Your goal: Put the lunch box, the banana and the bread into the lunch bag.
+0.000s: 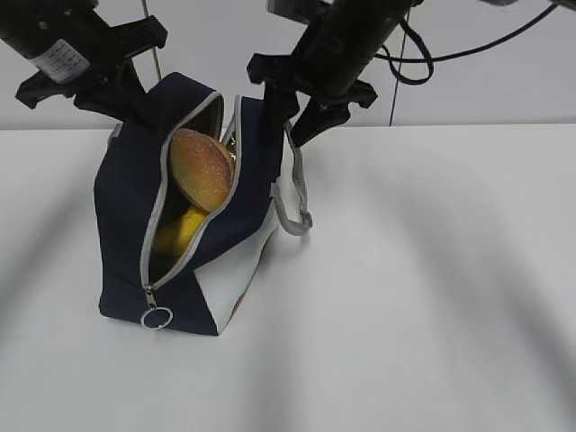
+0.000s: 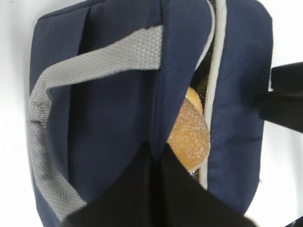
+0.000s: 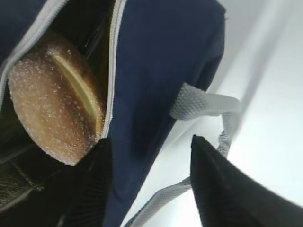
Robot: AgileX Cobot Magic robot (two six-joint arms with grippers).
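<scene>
The lunch bag stands on the white bench with its zipper open; the bread protrudes from the opening and the banana lies below it inside. The left end effector is closed, its fingers pinching the bag's fabric edge beside the bread. The right end effector is partly open, its two fingers straddling the bag's opposite wall near a grey handle, without a visible firm grip.
</scene>
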